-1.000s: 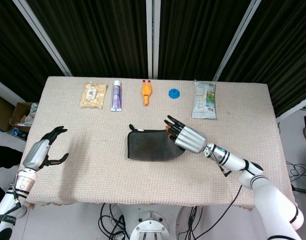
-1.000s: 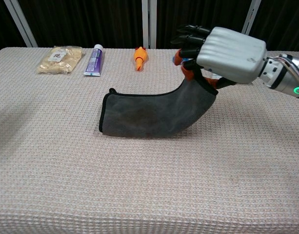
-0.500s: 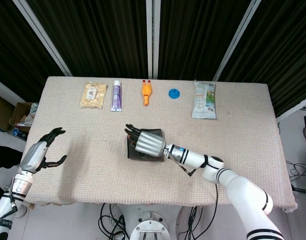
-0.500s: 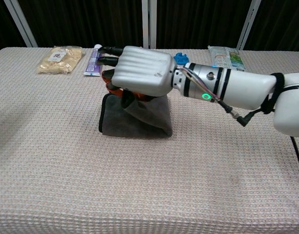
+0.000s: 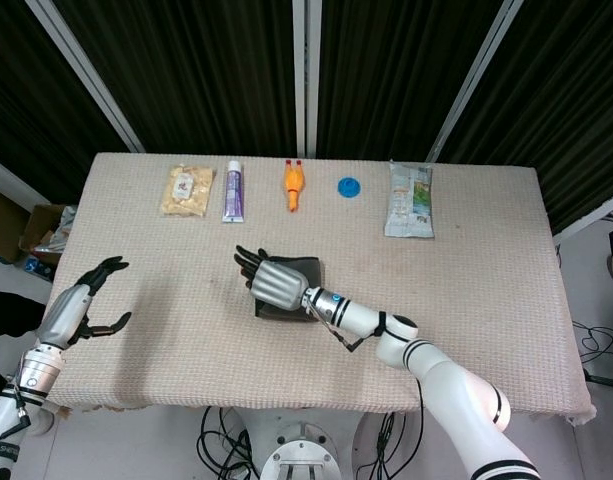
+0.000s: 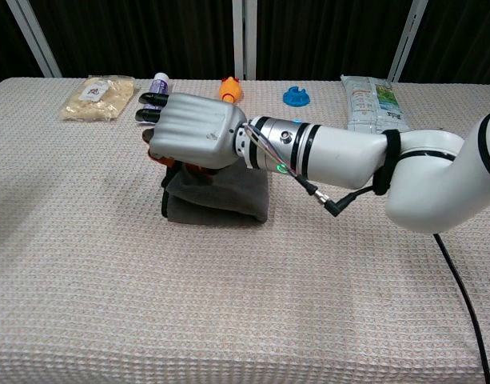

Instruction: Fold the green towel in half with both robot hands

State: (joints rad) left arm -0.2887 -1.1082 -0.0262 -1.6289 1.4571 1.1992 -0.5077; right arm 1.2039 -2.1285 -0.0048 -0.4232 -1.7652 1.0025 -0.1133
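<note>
The towel (image 5: 312, 272) (image 6: 229, 196) is dark grey-green and lies doubled over in the middle of the table, its folded stack about half its earlier length. My right hand (image 5: 269, 282) (image 6: 193, 130) sits over the stack's left end. Its fingers reach past the towel's edge, and the top layer seems pinched underneath against the orange pads. My left hand (image 5: 81, 308) hovers at the table's left edge, far from the towel, fingers apart and holding nothing. It does not show in the chest view.
Along the table's far side lie a snack bag (image 5: 187, 190) (image 6: 98, 98), a purple-white tube (image 5: 233, 190) (image 6: 158, 82), an orange toy (image 5: 293, 185) (image 6: 229, 88), a blue cap (image 5: 349, 186) (image 6: 296, 97) and a food packet (image 5: 409, 199) (image 6: 371, 102).
My right hand has carried the towel's right end leftward over the rest, folding it in two, and now reaches the left edge. The left hand has barely moved.
</note>
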